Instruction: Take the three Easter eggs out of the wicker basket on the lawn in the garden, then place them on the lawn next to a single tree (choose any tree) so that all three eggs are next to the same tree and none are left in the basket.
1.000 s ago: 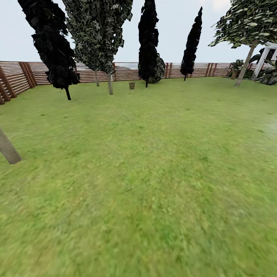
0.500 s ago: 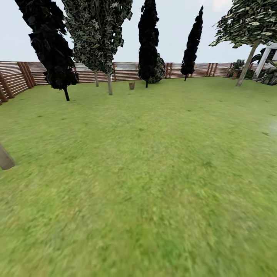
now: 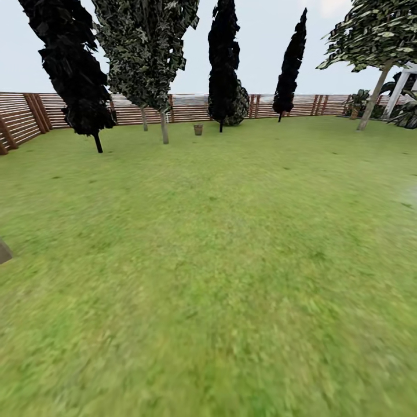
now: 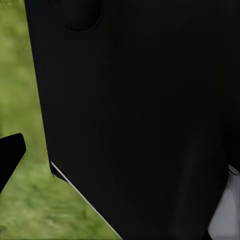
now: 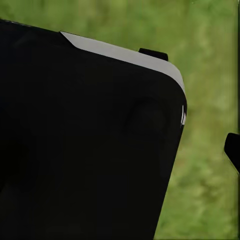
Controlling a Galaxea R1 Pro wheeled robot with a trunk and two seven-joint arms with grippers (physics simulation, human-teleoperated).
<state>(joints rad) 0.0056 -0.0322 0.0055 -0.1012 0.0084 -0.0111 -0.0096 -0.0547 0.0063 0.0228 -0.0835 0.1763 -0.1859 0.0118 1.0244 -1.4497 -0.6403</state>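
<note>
Pincer state: you cannot tell for either arm; dark robot body blocks both wrist views. Open lawn (image 3: 231, 260) ahead of you; wicker basket (image 3: 198, 130) far off beside fence (image 3: 191, 108).

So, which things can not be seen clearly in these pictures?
- Eggs: in the head view the wicker basket is far off by the fence and too small to show what it holds.
- Grippers: in both wrist views a black body of the robot blocks most of the picture; whether they are open or shut cannot be told.
- Trunk stub: cut off by the head view's left edge.
</note>
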